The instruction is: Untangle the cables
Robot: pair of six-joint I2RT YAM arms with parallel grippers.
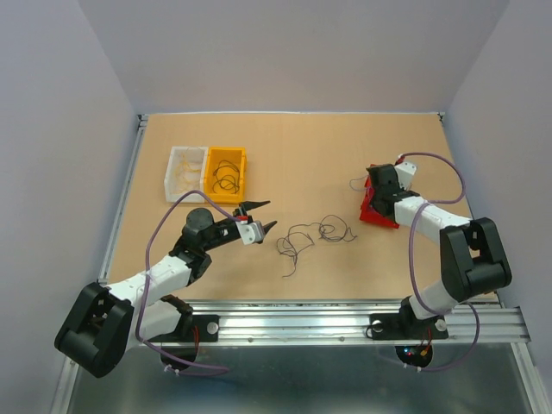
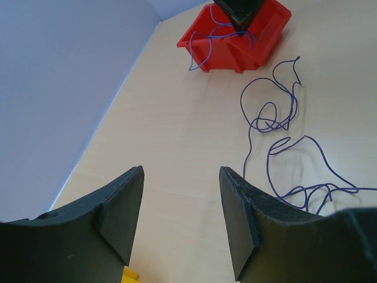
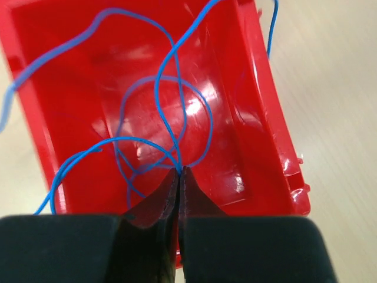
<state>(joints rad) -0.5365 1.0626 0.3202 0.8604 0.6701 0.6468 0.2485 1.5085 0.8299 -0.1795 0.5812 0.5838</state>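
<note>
In the top view the right gripper [image 1: 375, 197] hangs over the red bin [image 1: 373, 217] at the right of the surface [image 1: 310, 147]. The left gripper [image 1: 260, 219] stands with its jaws apart just left of the loose cables [image 1: 312, 237], which lie mid-surface. The step in hand looks like dropping one freed strand into the red bin. To do it well, the right arm should be low inside the bin walls before it lets go, or the springy wire may lift itself out. A yellow bin [image 1: 226, 172] holding dark loops and a clear bin [image 1: 185, 170] sit side by side at the far left.

In the left wrist view the open fingers [image 2: 121, 215] frame only bare surface, with the cables [image 2: 283, 147] ahead and off to one side. A good next pick would take a single outer loop, not one of the crossings. The wire is hair-thin and violet-blue, thrown in slack loops that cross in several places.

In the right wrist view the gripper [image 3: 178, 172] is closed, pinching a blue cable [image 3: 177, 94] at its very tips. The cable's loops curl inside the red bin [image 3: 277, 147], and strands of it run out over the bin's walls. Those trailing strands are what could drag it back out.
</note>
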